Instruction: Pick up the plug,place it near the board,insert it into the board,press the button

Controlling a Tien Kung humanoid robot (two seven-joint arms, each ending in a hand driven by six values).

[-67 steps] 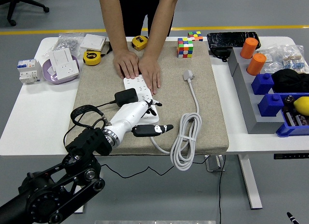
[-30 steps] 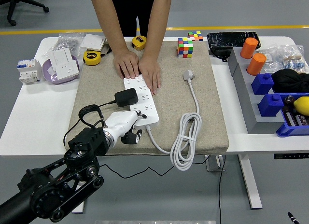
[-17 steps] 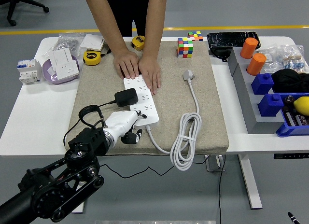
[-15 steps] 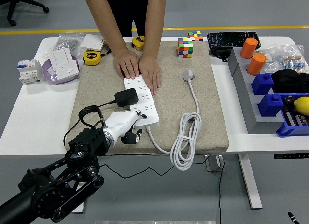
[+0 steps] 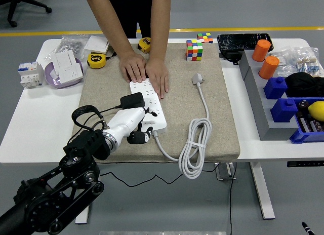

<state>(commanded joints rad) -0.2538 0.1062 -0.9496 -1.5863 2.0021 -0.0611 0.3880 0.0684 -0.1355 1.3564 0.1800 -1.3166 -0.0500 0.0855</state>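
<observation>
Here your left hand (image 5: 135,127) has advanced from the board's near corner onto the board (image 5: 150,104), fingers curled and holding nothing, just short of the black plug (image 5: 131,101) seated at the board's left edge. That suggests the button press is already made or ending. A person's hands (image 5: 146,73) pin the board's far end. The plug is boxy, matte, corded.

White power strip (image 5: 150,104) with black plug (image 5: 131,101) on beige mat (image 5: 212,108) — white coiled cable (image 5: 193,144). Multicoloured cube (image 5: 193,49); orange cylinders (image 5: 265,58); yellow tape measures (image 5: 95,60); blue bins (image 5: 283,104).
</observation>
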